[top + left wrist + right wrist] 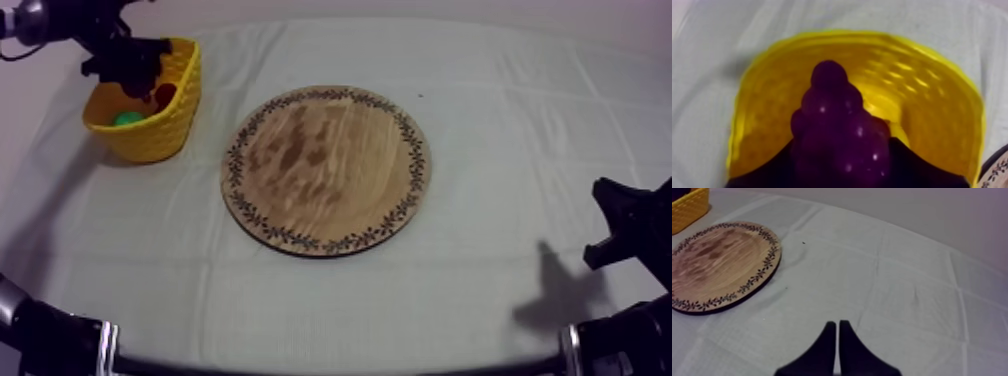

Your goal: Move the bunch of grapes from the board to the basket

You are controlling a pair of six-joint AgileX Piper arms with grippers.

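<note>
My left gripper (841, 167) pinches the bunch of grapes (837, 120) across its wide end, over the yellow basket (922, 75) at far left; I'd judge it light, stiff, glossy, the bumps aiding grip. Right gripper (838, 338) pressed together, near right

No readable text, labels, brands, numbers or signs anywhere. Only marking is the leaf pattern round the rim of the board (325, 170), no letters in it. Plain yellow weave on the basket (178, 115). Nothing printed on the cloth (500, 290).
</note>
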